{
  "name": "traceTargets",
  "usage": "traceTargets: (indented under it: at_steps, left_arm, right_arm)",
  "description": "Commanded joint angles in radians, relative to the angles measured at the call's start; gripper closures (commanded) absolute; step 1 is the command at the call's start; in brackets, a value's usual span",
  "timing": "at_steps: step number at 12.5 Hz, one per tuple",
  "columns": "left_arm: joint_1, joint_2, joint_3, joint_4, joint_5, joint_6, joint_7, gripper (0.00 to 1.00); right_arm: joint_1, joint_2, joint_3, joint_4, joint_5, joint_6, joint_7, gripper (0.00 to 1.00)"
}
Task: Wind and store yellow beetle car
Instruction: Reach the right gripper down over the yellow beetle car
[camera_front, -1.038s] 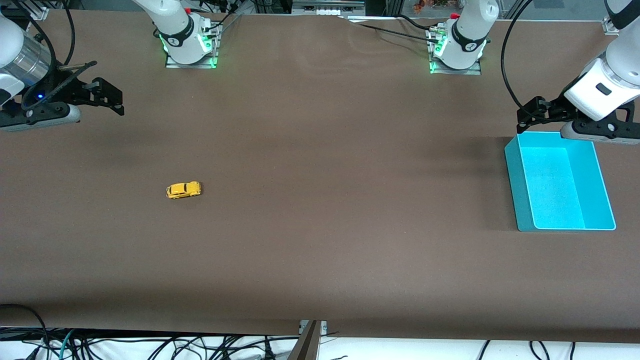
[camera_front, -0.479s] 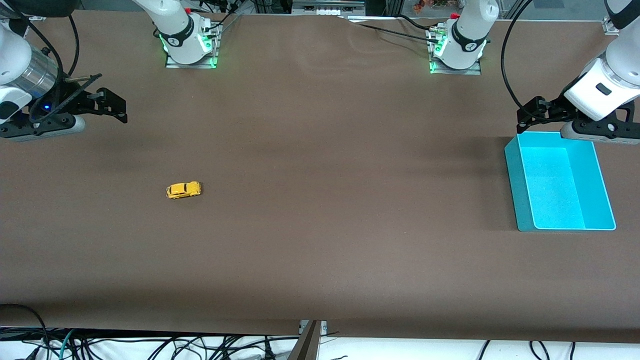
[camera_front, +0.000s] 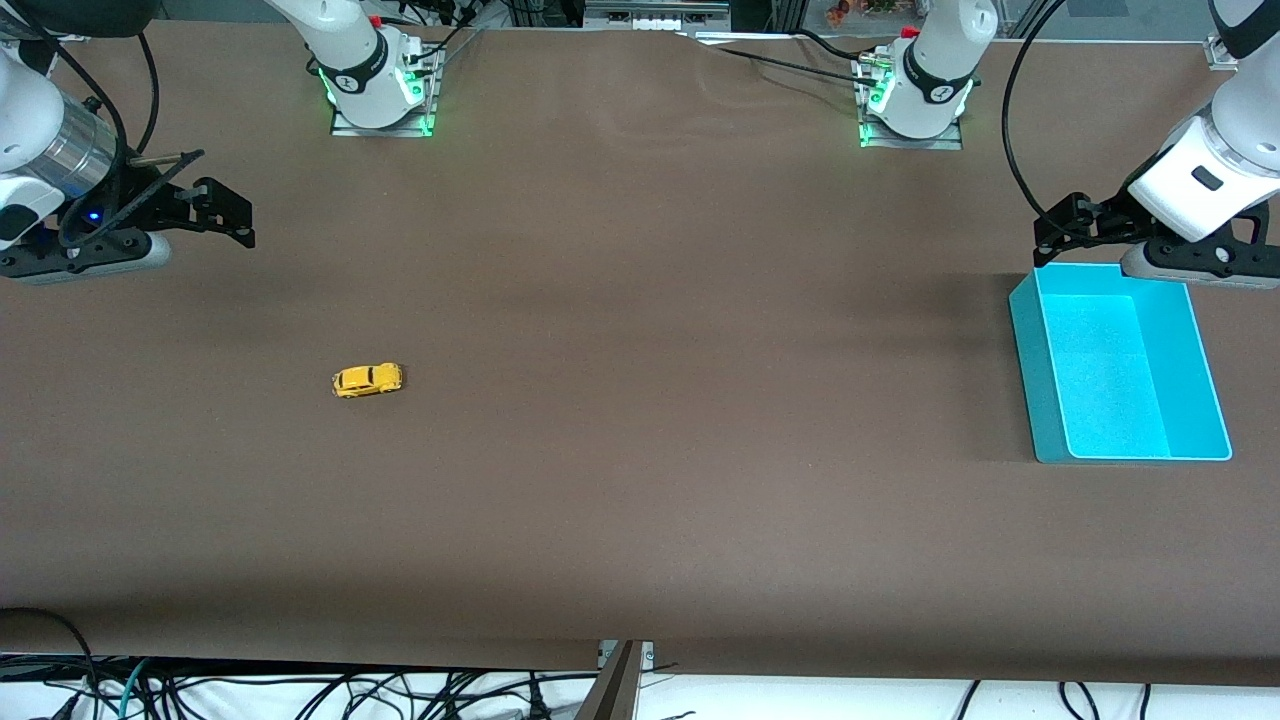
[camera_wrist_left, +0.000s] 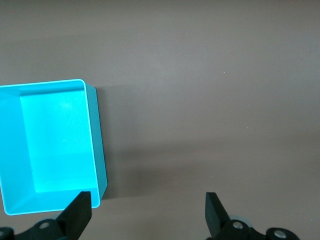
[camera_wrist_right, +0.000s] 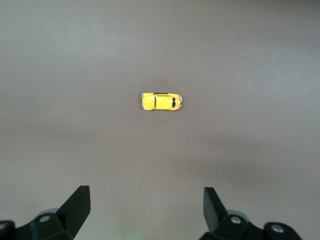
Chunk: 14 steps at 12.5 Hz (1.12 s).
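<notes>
The yellow beetle car (camera_front: 367, 380) stands on its wheels on the brown table, toward the right arm's end; the right wrist view shows it from above (camera_wrist_right: 160, 101). My right gripper (camera_front: 228, 210) hangs open over bare table at that end, well apart from the car, and nothing lies between its fingers (camera_wrist_right: 146, 195). My left gripper (camera_front: 1062, 230) is open and empty too (camera_wrist_left: 147, 200), hovering by a corner of the bin at the left arm's end.
An empty turquoise bin (camera_front: 1030, 370) sits at the left arm's end, also seen in the left wrist view (camera_wrist_left: 97, 145). Both arm bases (camera_front: 375, 90) (camera_front: 912, 100) stand along the table's edge farthest from the front camera. Cables lie below the nearest edge.
The right gripper edged slightly toward the table's middle a second ago and is now moving down. Car, bin and left arm have not moved.
</notes>
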Motion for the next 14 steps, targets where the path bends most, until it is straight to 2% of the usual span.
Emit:
traceTargets:
  at_steps: [1,5,8,9,14]
  left_arm:
    - [0.006,0.006,-0.005,0.016,-0.003,-0.015,-0.009,0.00]
    - [0.006,0.006,-0.005,0.016,-0.003,-0.015,-0.009,0.00]
    - [0.006,0.006,-0.003,0.016,-0.003,-0.015,-0.007,0.00]
    - [0.006,0.006,-0.003,0.018,-0.003,-0.015,-0.007,0.00]
    - [0.006,0.006,-0.003,0.018,-0.003,-0.015,-0.007,0.00]
  right_arm:
    - [-0.005,-0.007,0.012,-0.083,-0.006,0.011,-0.186,0.00]
    - [-0.005,0.062,0.014,-0.207,-0.010,0.132,-0.565,0.00]
    - [-0.020,0.127,0.014,-0.349,-0.010,0.398,-0.953,0.00]
    - [-0.031,0.169,0.014,-0.358,-0.007,0.465,-1.093,0.00]
    - [-0.034,0.310,0.012,-0.360,-0.004,0.644,-1.301,0.00]
